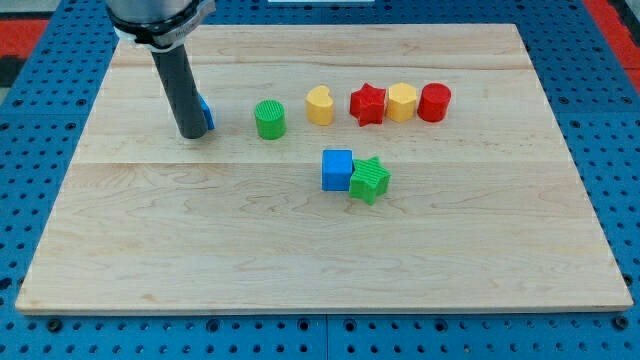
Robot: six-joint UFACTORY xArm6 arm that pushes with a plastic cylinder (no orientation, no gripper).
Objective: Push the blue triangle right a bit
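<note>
1. Camera view, edges and room: wooden board point(300, 250) lying on a blue perforated table point(610, 150), all 4 board edges in sight. Wide bare wood across the view's bottom half and along the view's left side. To the view's right of the rod, a gap of bare wood, then a green cylinder point(269, 119) in the same row.
2. Same view, other blocks: beyond the green cylinder toward the view's right, a row of 4, namely a yellow heart point(319, 105), a red star point(368, 104), a yellow hexagon point(402, 102) and a red cylinder point(434, 102), the last 3 touching or nearly touching one another. Below that row, near the board's middle, a blue cube point(337, 169) touching a green star point(370, 180) on its right.
3. Same view, end effector: a straight dark rod coming down from the view's top left, with no jaws to open and nothing held. My tip point(190, 134) resting on the board, pressed against or just beside the blue triangle's left side; actual contact hard to confirm.
4. Same view, task's thing: blue triangle point(206, 112) at the board's upper left, mostly hidden behind the rod, only a thin blue sliver showing at the rod's right edge. Triangular shape not made out from the visible part. Well apart from the board's left edge, near the green cylinder but not touching.
</note>
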